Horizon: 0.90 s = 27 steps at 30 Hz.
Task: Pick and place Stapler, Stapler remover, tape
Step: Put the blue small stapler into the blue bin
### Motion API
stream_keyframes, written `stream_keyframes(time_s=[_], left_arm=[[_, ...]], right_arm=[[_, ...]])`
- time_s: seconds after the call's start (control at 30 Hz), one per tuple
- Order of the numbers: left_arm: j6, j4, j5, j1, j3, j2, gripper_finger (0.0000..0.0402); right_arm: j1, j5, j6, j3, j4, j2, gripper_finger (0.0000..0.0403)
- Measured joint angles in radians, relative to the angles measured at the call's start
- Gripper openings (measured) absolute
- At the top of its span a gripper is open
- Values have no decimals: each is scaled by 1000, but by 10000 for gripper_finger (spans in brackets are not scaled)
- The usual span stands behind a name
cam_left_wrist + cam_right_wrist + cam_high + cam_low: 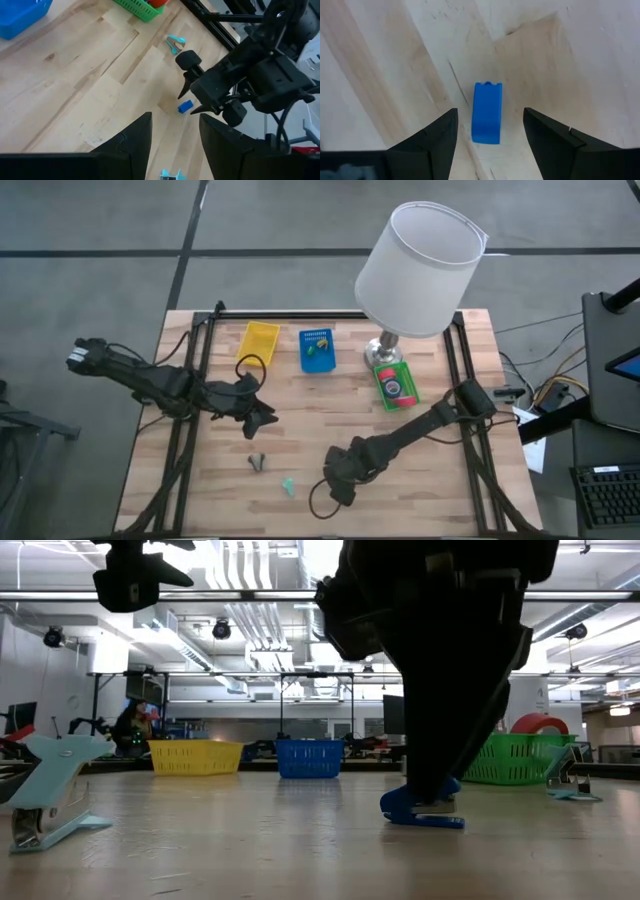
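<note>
My right gripper [489, 131] hangs over a small blue stapler [487, 113] on the table's [420, 480] front, fingers apart, straddling it untouched. My left gripper [175, 132] waits open at left-centre.

Robotics lab or workshop: exposed white ceiling ducts [240, 615], long fluorescent strip lights [250, 595], cluttered workbenches [110, 735] beyond the pale wooden slatted table [330, 430], grey concrete floor [90, 240].

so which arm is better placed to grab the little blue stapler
Right. The right gripper hangs open directly over the blue stapler, a finger on each side. The left gripper is open too, but sits farther off across the table.
</note>
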Motion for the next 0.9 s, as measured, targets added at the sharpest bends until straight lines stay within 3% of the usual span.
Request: stream_keyframes(time_s=[0.23,0.67,0.9], left_arm=[[4,0,0,0,0,0,168],[6,0,0,0,0,0,168],[-2,0,0,-6,0,0,168]], right_arm=[[-11,-36,10,-11,5,3,196],[-35,-51,-19,16,5,8,69],[-105,-41,-78,81,-4,8,74]])
